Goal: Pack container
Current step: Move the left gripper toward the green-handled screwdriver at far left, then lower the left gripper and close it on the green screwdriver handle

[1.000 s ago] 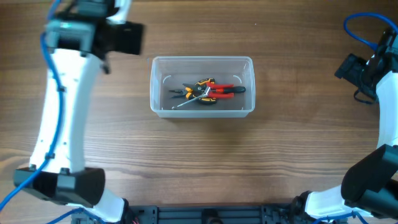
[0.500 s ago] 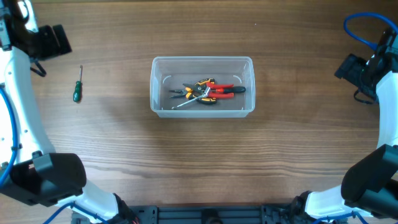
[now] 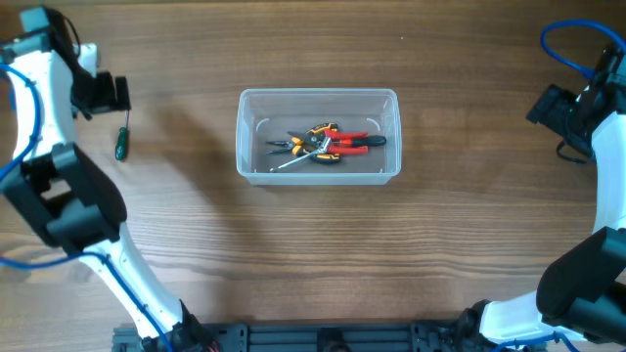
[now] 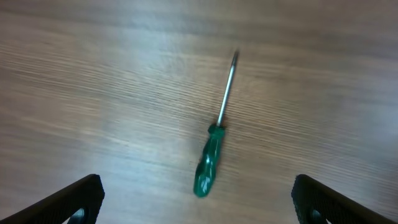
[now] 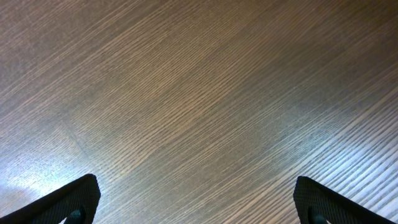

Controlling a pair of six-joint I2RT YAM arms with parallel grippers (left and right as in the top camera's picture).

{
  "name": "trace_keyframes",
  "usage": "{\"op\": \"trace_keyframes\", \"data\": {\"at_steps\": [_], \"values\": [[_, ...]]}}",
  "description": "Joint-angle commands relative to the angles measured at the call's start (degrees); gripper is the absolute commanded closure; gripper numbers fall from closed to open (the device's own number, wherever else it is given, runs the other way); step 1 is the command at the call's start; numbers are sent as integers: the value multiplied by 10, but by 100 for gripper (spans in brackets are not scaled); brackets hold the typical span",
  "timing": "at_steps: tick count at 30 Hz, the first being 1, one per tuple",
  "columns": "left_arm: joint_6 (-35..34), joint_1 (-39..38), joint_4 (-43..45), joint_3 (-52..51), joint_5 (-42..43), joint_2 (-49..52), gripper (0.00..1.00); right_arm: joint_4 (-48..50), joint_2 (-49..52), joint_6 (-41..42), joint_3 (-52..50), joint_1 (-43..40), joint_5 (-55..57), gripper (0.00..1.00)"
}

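The clear plastic container stands mid-table and holds red-handled pliers, yellow-and-black pliers and a metal tool. A green-handled screwdriver lies on the table at the far left. In the left wrist view the screwdriver lies between and ahead of my open left gripper, handle toward me. My left gripper hovers just above it, empty. My right gripper is open and empty over bare wood at the far right.
Wooden tabletop all round the container. The left arm's white links run down the left side. The right arm with its blue cable stands at the right edge.
My left arm has swung from near the container toward the far left, uncovering the green screwdriver, and now hovers right over it. The right arm and the container's contents have not moved.
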Motion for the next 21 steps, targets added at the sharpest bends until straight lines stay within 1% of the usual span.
{"op": "trace_keyframes", "data": {"at_steps": [1,6,10,21], "values": [[18,0,-2,2,-10,31,0,0,0,6,-3,2,-1,0],[21,-2,-1,2,-7,48,0,0,0,7,-3,2,-1,0],[33,-2,-12,2,29,50,0,0,0,7,-3,2,-1,0],[48,4,-42,1,27,51,0,0,0,6,-3,2,-1,0]]}}
